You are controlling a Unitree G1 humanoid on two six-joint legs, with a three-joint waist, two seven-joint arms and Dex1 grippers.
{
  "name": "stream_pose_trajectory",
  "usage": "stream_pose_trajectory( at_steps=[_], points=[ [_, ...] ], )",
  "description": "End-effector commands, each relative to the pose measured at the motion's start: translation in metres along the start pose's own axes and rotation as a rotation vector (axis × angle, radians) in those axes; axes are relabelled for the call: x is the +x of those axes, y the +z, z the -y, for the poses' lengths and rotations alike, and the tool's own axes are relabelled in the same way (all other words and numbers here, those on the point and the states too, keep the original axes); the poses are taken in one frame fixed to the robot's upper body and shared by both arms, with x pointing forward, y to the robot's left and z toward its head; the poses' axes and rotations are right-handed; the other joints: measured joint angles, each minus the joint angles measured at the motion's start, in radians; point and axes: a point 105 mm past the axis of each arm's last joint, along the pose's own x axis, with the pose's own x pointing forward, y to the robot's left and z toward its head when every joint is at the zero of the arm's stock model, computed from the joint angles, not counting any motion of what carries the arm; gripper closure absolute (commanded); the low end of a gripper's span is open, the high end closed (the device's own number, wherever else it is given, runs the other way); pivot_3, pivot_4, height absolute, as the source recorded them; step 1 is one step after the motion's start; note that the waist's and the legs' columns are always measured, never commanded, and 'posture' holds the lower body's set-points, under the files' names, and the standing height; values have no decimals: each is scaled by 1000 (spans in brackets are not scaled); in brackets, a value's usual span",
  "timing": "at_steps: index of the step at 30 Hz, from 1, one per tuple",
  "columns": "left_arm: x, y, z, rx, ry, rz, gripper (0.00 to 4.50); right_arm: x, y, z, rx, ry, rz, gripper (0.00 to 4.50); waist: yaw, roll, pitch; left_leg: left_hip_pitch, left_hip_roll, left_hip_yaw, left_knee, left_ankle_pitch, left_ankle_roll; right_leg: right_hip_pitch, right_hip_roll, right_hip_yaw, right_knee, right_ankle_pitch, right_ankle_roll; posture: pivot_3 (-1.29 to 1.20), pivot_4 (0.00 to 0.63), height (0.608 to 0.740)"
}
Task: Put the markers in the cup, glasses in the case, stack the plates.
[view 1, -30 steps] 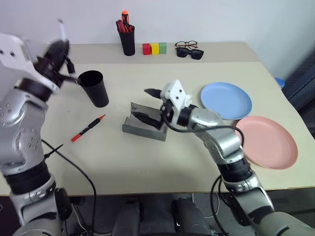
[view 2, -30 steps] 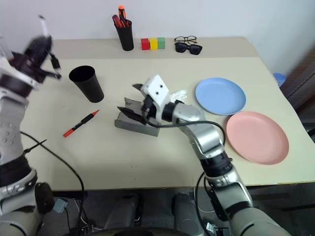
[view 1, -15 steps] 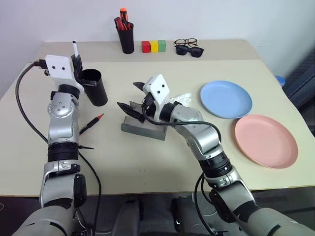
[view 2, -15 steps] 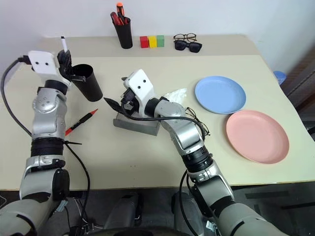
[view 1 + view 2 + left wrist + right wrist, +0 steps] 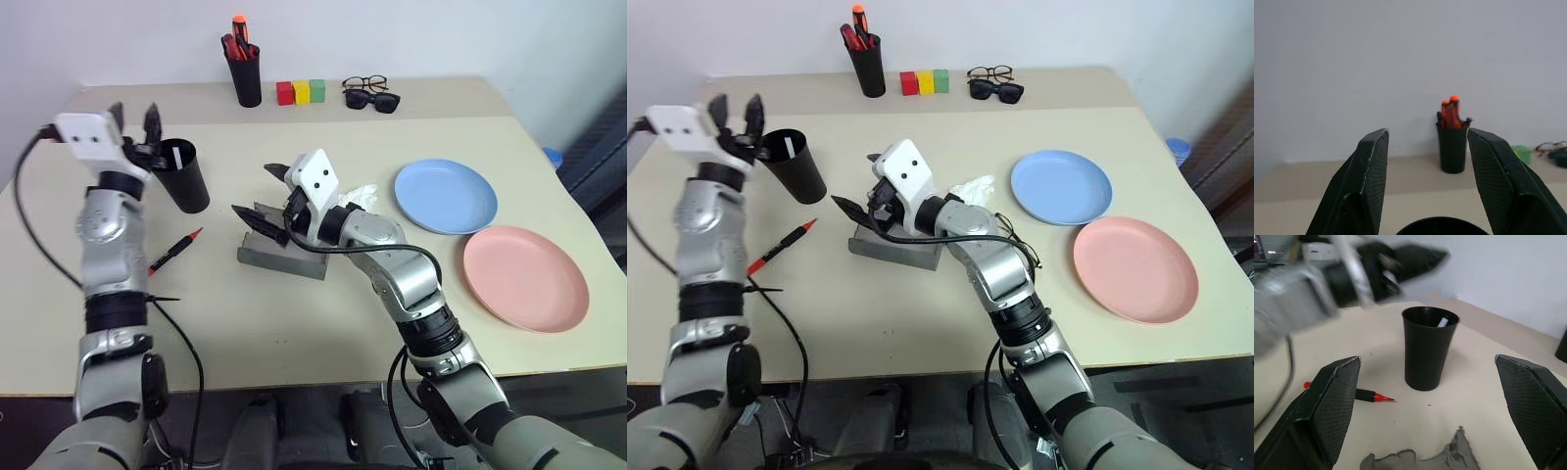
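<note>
My left gripper [image 5: 134, 114] stands open just behind the rim of the tapered black cup [image 5: 186, 176], with nothing between its fingers [image 5: 1371, 166]. A white marker [image 5: 1442, 322] leans inside the cup. On the table in front of the cup lies the red marker [image 5: 176, 251]. The grey case [image 5: 282, 258] lies open mid-table, and my right gripper [image 5: 263, 196] hovers open over it. Thin wire glasses [image 5: 1021, 250] lie beside my right forearm. The blue plate [image 5: 446, 196] and the pink plate [image 5: 524, 279] lie side by side at the right.
A narrow black pen holder [image 5: 245, 76] with red and orange pens stands at the back, next to coloured blocks [image 5: 301, 92], sunglasses [image 5: 377, 102] and brown-rimmed glasses [image 5: 365, 85]. A crumpled white cloth [image 5: 364, 194] lies behind the case. A black cable [image 5: 171, 343] hangs near the front left edge.
My left gripper, shut on the white marker above the cup, has sunk a little and opened. The marker now rests in the cup. The right gripper stays open over the case.
</note>
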Motion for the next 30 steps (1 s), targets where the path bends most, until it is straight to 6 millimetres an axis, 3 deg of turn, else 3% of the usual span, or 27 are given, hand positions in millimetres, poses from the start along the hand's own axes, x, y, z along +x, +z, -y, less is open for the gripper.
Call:
stream_pose_trajectory(
  at_steps=[1, 4, 6, 11, 16, 19, 26, 30],
  points=[
    [-14, 27, 7, -21, -122, -14, 1918, -1, 16, -3, -28, 12, 53, 0, -1, 0, 0, 0, 0, 0, 0, 0, 0, 0, 0, 0, 1, 0, 0, 0, 150, 740],
    [-48, 3, 8, 45, -243, -329, 1006, -2, 15, -3, -28, 16, 51, 0, -2, -1, 0, 0, 0, -2, 0, 1, -1, 0, 1, -1, 1, 0, 0, 0, 150, 740],
    [-73, -24, 7, 144, -299, -602, 45, -2, 15, -3, -26, 22, 52, 0, -7, 0, 0, 1, 0, -1, -1, 0, -1, 1, 1, 0, 1, 0, 0, 0, 150, 740],
    [-94, -57, 12, 147, -318, -874, 45, -3, 14, -3, -21, 25, 49, 0, 10, 0, 0, 2, 0, -2, 0, 1, -1, 2, 2, -1, 1, 0, -1, 0, 150, 740],
    [-84, -86, 13, 113, -250, -979, 45, -7, 10, -4, -16, 23, 42, 0, 11, 0, 0, 2, -1, -2, 0, 1, -1, 3, 2, -1, 0, 0, -1, 0, 150, 740],
    [-79, -98, 16, 104, -249, -1020, 878, -8, 9, -4, -18, 15, 36, 0, 8, 0, 0, 1, -1, -2, 0, 1, -1, 2, 2, -1, 0, 0, -1, 0, 150, 740],
    [-79, -104, 20, 56, -278, -1069, 4450, -12, 9, -2, -21, -11, 34, 0, 9, 0, 0, 1, 0, -1, -1, 1, -1, 0, 2, 0, 1, 0, -1, 0, 150, 740],
    [-73, -93, 23, 55, -327, -992, 4485, -13, 8, -1, -20, -15, 30, 0, 9, 0, 0, 1, 0, -1, -1, 1, -1, 1, 1, 0, 1, 0, -1, 0, 150, 740]
  ],
)
